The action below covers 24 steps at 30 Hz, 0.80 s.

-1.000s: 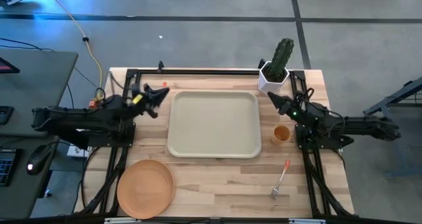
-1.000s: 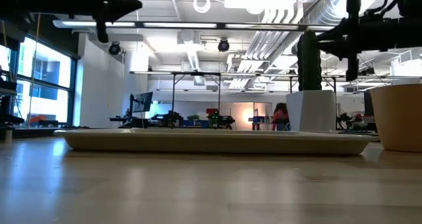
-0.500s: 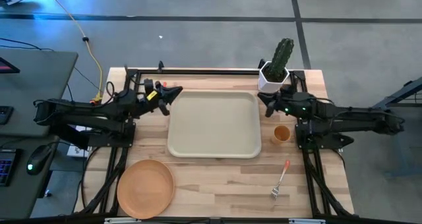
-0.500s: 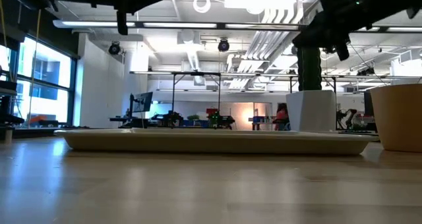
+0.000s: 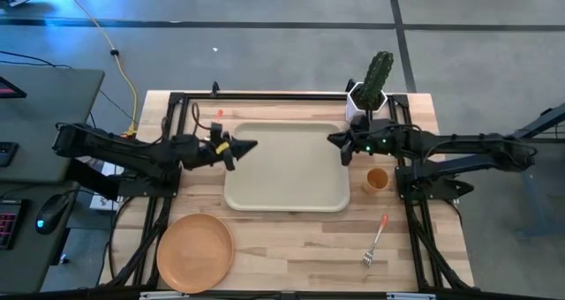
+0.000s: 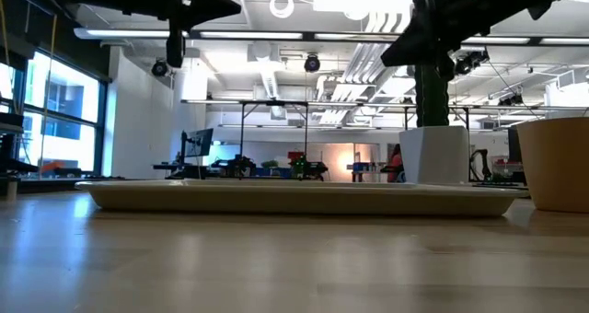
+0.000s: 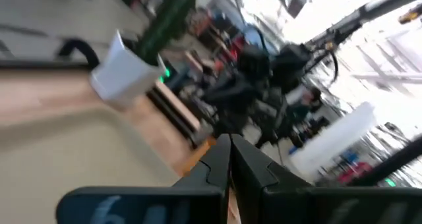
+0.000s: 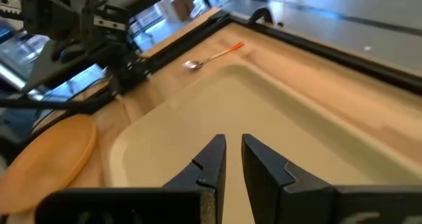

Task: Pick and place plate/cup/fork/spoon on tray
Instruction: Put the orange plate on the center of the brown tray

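I see beige tray point(image 5: 285, 168) mid-table, bare | plate point(image 5: 194, 251) near corner, cup point(image 5: 377, 179) beside tray | left gripper point(image 5: 252, 145) pinched closed, right gripper point(image 5: 333, 139) narrow gap, both empty over tray edges | cactus pot point(image 5: 365, 103) behind.

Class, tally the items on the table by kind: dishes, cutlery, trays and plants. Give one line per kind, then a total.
Dishes: 2, the plate and the cup
Cutlery: 2, the fork and the spoon
Trays: 1, the tray
Plants: 1, the potted cactus
Total: 6

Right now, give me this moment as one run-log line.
left gripper: shut, empty, over tray left edge | right gripper: slightly open, empty, over tray right edge | plate, cup, fork, spoon: on table
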{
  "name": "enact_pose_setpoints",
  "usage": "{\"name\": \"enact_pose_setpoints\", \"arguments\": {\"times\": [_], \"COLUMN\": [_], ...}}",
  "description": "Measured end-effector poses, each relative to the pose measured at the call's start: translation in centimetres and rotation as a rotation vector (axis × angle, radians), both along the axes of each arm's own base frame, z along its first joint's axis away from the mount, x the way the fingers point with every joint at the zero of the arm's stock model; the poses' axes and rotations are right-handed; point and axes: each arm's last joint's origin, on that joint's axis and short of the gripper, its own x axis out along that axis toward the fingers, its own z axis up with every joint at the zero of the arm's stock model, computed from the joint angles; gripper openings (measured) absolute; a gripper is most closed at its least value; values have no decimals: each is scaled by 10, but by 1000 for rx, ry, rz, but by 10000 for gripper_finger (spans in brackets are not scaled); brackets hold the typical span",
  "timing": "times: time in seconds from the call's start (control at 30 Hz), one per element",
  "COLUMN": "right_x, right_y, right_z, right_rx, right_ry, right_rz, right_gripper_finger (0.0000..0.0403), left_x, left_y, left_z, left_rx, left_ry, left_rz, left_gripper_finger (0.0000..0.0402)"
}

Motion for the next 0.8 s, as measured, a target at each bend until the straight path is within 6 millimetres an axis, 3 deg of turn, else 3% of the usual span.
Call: {"name": "enact_pose_setpoints", "arguments": {"times": [0.17,0.33,0.47,0.63,0.8], "right_x": [2,4,16,56,122], "right_y": [9,18,23,33,52], "right_z": [-1,3,5,1,8], "right_rx": [87,118,163,182,143], "right_ry": [-23,-81,-171,-102,-53], "right_rz": [-16,-54,-45,-9,63], "right_gripper_finger": [42,42,42,42,42], "left_x": [-7,-20,-30,-45,-57], "left_y": [-12,-8,-4,-5,-9], "left_z": [-5,-4,5,10,3], "left_rx": [10,67,77,78,58], "left_ry": [98,169,131,133,230], "left_rz": [-62,-121,-193,-337,-418], "left_gripper_finger": [3,3,3,3,3]}}
